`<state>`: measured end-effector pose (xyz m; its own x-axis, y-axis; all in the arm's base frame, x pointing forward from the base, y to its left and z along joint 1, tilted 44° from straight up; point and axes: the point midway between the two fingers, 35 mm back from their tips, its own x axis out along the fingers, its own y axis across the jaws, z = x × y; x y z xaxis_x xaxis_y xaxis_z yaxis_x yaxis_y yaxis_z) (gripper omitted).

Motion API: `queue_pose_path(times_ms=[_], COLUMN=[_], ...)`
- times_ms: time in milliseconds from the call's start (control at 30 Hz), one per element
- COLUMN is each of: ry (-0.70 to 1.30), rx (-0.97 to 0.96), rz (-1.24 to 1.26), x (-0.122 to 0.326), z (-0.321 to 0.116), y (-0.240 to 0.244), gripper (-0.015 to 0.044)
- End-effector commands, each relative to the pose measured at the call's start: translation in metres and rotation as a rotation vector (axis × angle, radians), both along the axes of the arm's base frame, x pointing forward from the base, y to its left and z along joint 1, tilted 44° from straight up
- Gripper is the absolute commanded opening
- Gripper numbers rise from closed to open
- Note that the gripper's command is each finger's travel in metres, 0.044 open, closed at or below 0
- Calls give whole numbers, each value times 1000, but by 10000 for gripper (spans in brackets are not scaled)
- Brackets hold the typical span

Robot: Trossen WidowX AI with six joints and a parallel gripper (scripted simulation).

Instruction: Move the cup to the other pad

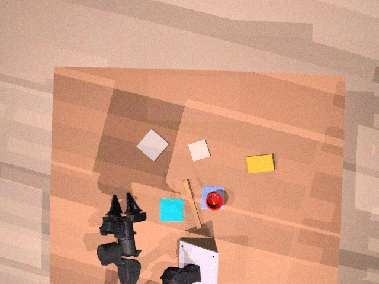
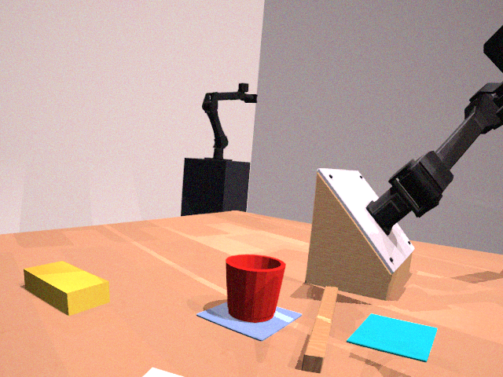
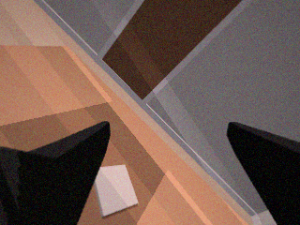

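Observation:
The red cup (image 1: 214, 206) (image 2: 254, 290) stands upright on the blue pad (image 1: 205, 190) (image 2: 259, 331), near its edge. Several small marbles (image 1: 214, 197) lie inside the cup in the top view. The cyan pad (image 1: 172, 209) (image 2: 393, 336) is bare and lies on the other side of the wooden bar. My gripper (image 1: 121, 194) (image 3: 168, 127) is open and empty, left of the cyan pad in the top view and raised above the table. It is well away from the cup. The fingertips are out of view in the exterior view.
A wooden bar (image 1: 192, 204) (image 2: 321, 327) lies between the pads. A white-faced wedge block (image 1: 199, 257) (image 2: 345, 243) stands at the arm's base. A yellow block (image 1: 260, 163) (image 2: 67, 283) lies beyond the cup. Two white squares, one larger (image 1: 152, 145) and one smaller (image 1: 199, 150), lie farther out.

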<state>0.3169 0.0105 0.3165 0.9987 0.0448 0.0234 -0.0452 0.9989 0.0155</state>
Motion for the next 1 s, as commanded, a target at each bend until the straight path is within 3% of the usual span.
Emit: queue_pose_path(times_ms=[0, 300, 633, 967], ry=[13, 651, 1259, 1648], rx=[4, 347, 1116, 1882], rz=[-1, -144, -458, -785], x=[2, 38, -18, -74], z=[-3, -149, -288, -347], y=[-1, -66, -121, -124], gripper=[374, 148, 148, 148])
